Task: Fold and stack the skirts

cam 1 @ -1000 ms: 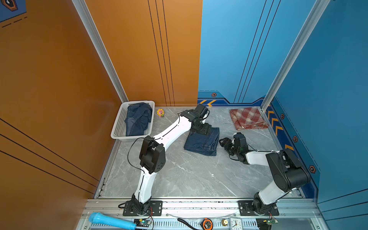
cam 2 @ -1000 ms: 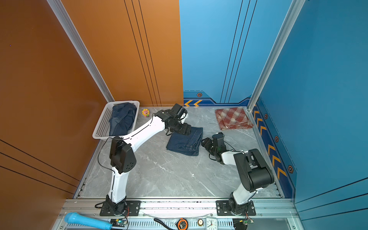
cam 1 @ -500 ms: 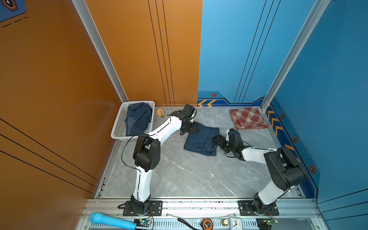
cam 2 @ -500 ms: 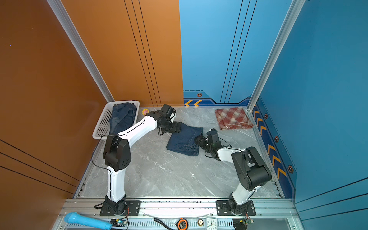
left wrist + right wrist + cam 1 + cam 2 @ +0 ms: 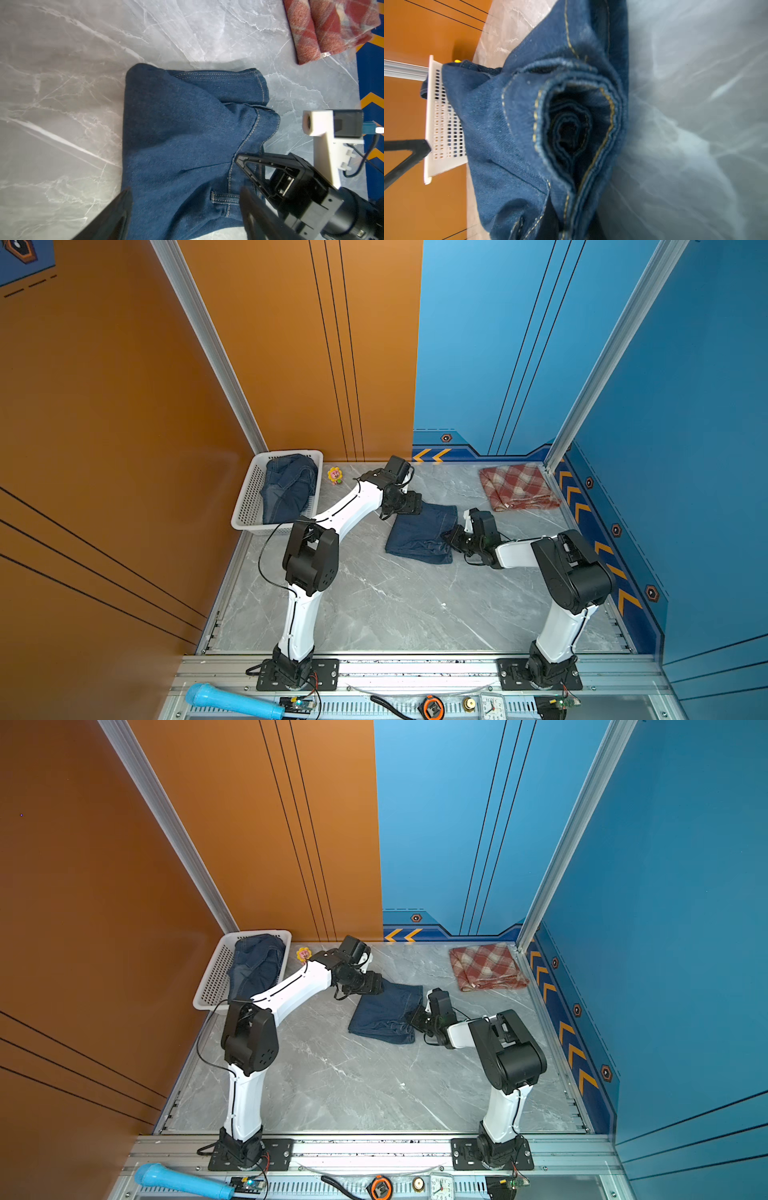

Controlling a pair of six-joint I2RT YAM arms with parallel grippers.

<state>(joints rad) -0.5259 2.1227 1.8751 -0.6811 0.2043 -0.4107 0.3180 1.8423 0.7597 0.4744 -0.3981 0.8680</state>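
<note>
A folded dark blue denim skirt point(image 5: 419, 531) point(image 5: 384, 1013) point(image 5: 182, 128) lies mid-table. My left gripper point(image 5: 409, 506) point(image 5: 185, 193) is open at its far left corner, fingers hovering above the cloth without gripping. My right gripper point(image 5: 451, 537) point(image 5: 573, 226) is shut on the skirt's right edge, with bunched denim layers point(image 5: 566, 128) filling its view. The folded plaid skirt point(image 5: 517, 487) point(image 5: 486, 967) point(image 5: 328, 27) lies at the back right. A second denim skirt point(image 5: 289, 487) point(image 5: 255, 965) sits crumpled in the basket.
The white perforated basket point(image 5: 249, 506) point(image 5: 214, 977) point(image 5: 444, 124) stands at the back left, a yellow flower toy point(image 5: 335, 475) beside it. A blue microphone point(image 5: 232, 699), tape measure and clock lie on the front rail. Walls close in on three sides.
My right gripper moved left to the denim skirt's right edge and shut on it. My left gripper shifted along the skirt's far left corner and stayed open.
</note>
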